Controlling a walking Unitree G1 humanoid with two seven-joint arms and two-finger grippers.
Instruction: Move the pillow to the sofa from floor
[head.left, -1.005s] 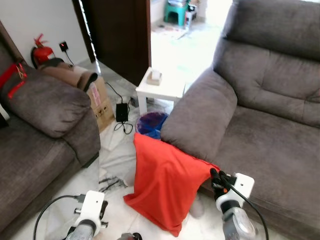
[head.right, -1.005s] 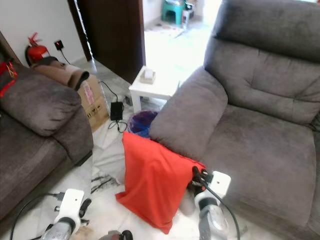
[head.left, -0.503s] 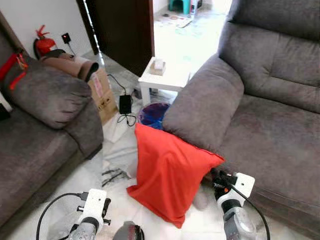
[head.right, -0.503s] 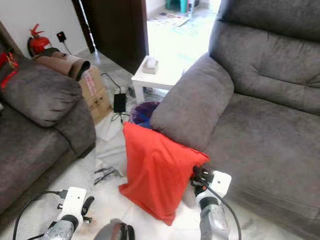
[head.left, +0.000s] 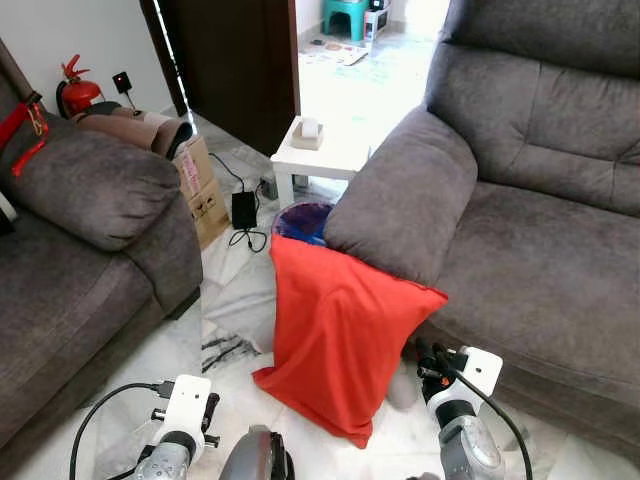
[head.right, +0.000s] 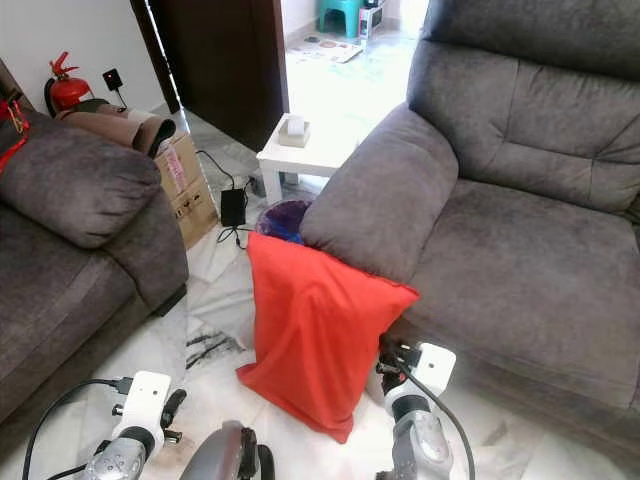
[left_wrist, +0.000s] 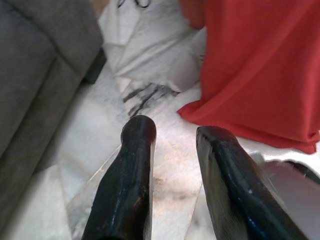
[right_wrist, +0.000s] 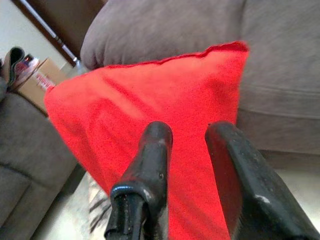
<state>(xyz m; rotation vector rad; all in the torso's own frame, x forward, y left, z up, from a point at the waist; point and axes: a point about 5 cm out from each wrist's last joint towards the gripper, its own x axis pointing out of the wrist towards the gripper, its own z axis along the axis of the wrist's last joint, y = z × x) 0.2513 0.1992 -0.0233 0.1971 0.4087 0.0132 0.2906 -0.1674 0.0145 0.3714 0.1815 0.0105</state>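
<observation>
Seeing red pillow on floor, leaning against sofa armrest | our right pincer fingers apart, facing pillow | our left pincer fingers apart, above floor

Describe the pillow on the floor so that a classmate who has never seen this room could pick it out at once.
Find the large grey fabric sofa on the robot's right and follow its padded armrest down to the white marble floor. Leaning against that armrest's front stands a bright red-orange square fabric pillow, the one vivid thing among grey upholstery.
</observation>
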